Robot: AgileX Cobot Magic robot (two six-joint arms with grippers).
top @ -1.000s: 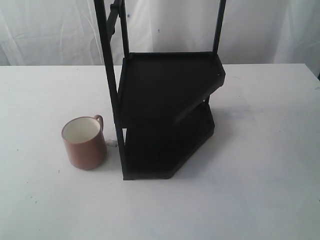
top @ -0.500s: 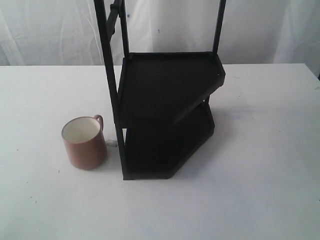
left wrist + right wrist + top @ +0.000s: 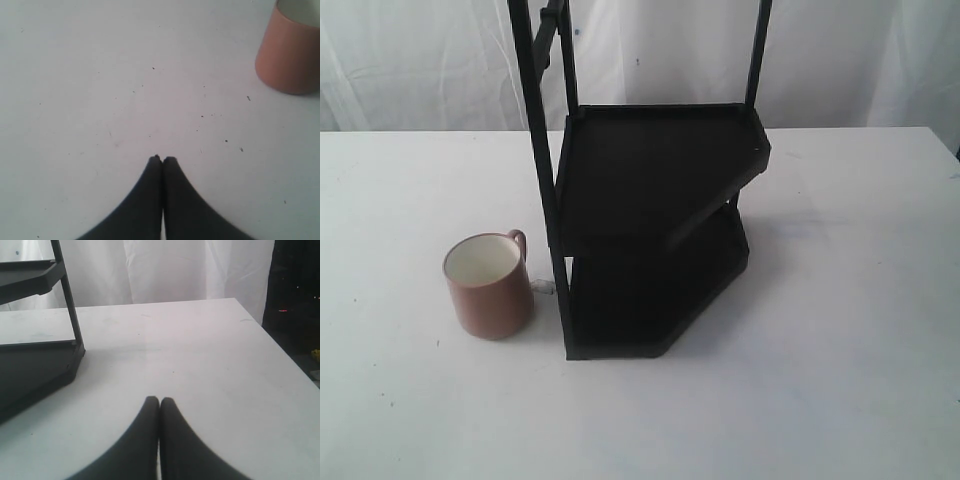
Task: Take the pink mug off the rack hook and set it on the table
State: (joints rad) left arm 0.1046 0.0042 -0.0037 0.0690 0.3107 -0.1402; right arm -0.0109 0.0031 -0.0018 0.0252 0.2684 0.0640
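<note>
The pink mug (image 3: 488, 285) stands upright on the white table (image 3: 840, 330), just left of the black rack (image 3: 655, 230), its handle turned toward the rack's front post. A short black hook (image 3: 552, 30) sticks out near the rack's top, with nothing hanging on it. In the left wrist view the mug (image 3: 290, 52) sits well away from my left gripper (image 3: 162, 159), which is shut and empty over bare table. My right gripper (image 3: 159, 400) is shut and empty too, above the table beside the rack's shelves (image 3: 30, 365). Neither gripper appears in the exterior view.
The rack's two flat shelves fill the table's middle. A small white scrap (image 3: 544, 286) lies between mug and rack. The table edge (image 3: 280, 350) drops off near my right gripper, with dark space beyond. A white curtain (image 3: 420, 60) hangs behind.
</note>
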